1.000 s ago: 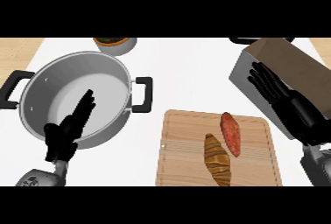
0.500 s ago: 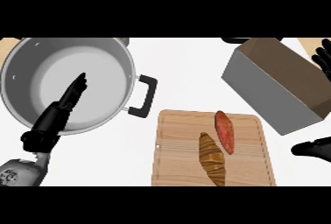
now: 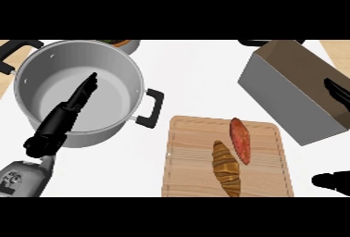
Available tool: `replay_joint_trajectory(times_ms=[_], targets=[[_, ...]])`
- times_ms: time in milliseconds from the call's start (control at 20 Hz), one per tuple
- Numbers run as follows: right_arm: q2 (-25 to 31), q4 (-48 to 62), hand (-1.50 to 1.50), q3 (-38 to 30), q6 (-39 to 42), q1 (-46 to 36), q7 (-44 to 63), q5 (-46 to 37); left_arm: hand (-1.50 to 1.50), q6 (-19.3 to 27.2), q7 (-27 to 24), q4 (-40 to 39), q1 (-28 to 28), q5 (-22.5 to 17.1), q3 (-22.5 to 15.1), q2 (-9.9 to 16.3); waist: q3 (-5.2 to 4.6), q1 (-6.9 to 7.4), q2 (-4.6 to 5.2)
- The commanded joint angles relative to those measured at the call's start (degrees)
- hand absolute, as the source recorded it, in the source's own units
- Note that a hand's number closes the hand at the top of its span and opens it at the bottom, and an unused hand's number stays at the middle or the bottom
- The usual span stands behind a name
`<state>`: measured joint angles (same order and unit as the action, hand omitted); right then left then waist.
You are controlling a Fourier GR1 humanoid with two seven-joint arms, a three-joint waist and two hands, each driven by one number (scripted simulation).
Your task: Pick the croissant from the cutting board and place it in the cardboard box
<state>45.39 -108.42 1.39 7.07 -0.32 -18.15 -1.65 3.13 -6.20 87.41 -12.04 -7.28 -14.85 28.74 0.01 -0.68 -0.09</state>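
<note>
On the white desk [image 3: 198, 74], the croissant [image 3: 227, 169] lies ungrasped on the cutting board [image 3: 191, 162]; being light and flaky, it is best taken at its thick middle. The left hand [image 3: 68, 111] is held open over the pot [image 3: 75, 92]; the right hand's [image 3: 335, 179] state cannot be told.

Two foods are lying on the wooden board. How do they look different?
The golden-brown ridged croissant is fatter and lies lower on the wooden cutting board; the reddish-orange sweet potato is thinner, smoother and lies higher, nearer the cardboard box. Both are long with pointed ends, and no hand touches either.
</note>
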Motion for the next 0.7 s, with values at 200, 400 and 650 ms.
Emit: replay_joint_trajectory(times_ms=[200,400,650], targets=[[9.3,-10.2,-1.5,8.0,6.1,2.7,10.8,-15.6,0.0,0.2,-2.9,-1.2,2.1,2.6,-1.0,-1.6,-0.2,0.23,-0.11],[8.7,-17.3,-1.5,17.0,10.9,-2.5,23.5,-21.4,0.0,-2.1,1.9,0.3,-2.3,-0.4,1.4,-0.9,-0.18,1.27,0.03],[6.4,-24.4,-1.5,24.4,18.3,-6.8,39.2,-25.9,0.0,-0.9,1.1,0.2,-1.8,2.4,0.6,-2.6,-0.18,1.24,-0.01]])
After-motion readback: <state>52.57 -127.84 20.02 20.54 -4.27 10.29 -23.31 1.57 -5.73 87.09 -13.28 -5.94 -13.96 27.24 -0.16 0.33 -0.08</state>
